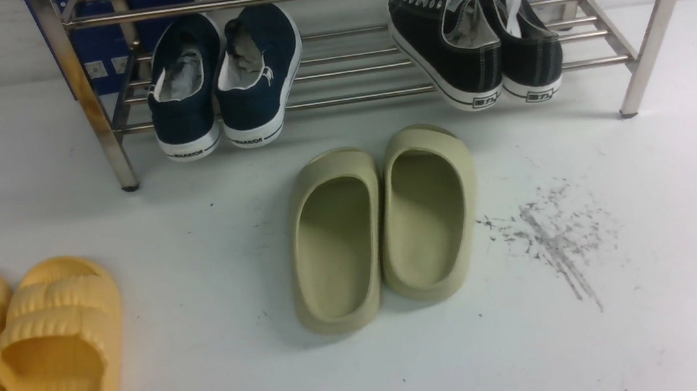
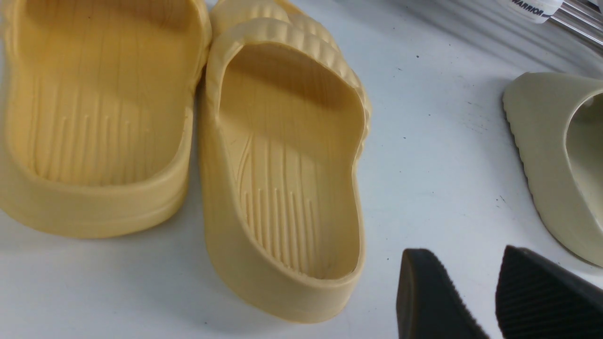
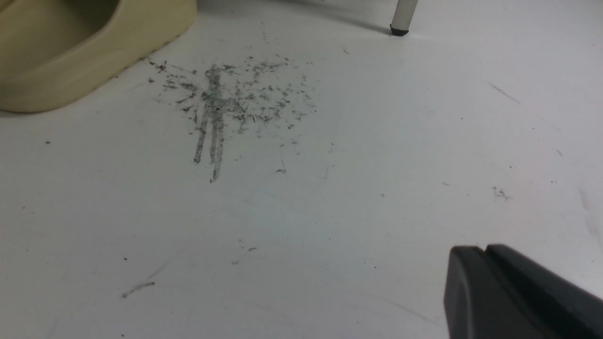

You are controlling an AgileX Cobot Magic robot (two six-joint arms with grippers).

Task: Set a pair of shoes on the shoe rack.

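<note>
Black canvas sneakers (image 1: 469,44) (white-laced, white-soled), side by side.

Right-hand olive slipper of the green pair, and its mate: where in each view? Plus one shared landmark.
Front: olive slippers, centre, below the shoe rack.
Left wrist: one partly visible, cut off by the picture's edge.
Right wrist: one partly visible, also cut off.
Landmark, front and right wrist only: dark scuff patch on the tabletop.

WARRIOR reads on the heels of both navy shoes (image 1: 259,110); the black sneakers' (image 1: 471,63) heel labels are illegible.
</note>
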